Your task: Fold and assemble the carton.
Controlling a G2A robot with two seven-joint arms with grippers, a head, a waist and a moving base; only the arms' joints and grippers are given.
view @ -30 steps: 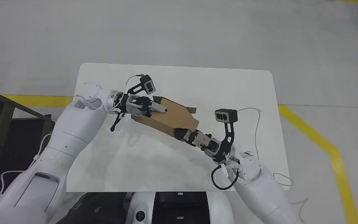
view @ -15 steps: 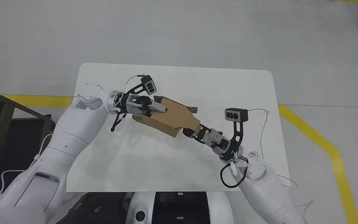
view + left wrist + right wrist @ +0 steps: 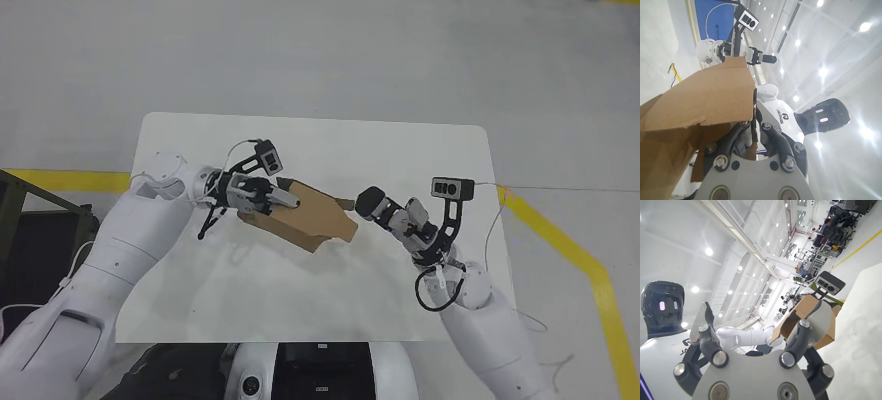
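white table (image 3: 420, 160); left end effector (image 3: 284, 197) clamps carton (image 3: 312, 215).

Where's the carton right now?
Top view: the carton is near the middle of the table, one end clamped in the left gripper, the open right gripper just off its other end.

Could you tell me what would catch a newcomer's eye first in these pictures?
The brown carton stands out first, partly folded, at the middle of the white table. The left gripper is shut on the carton's edge at one end. The right gripper hangs just off the other end, its fingers spread wide with nothing between them.
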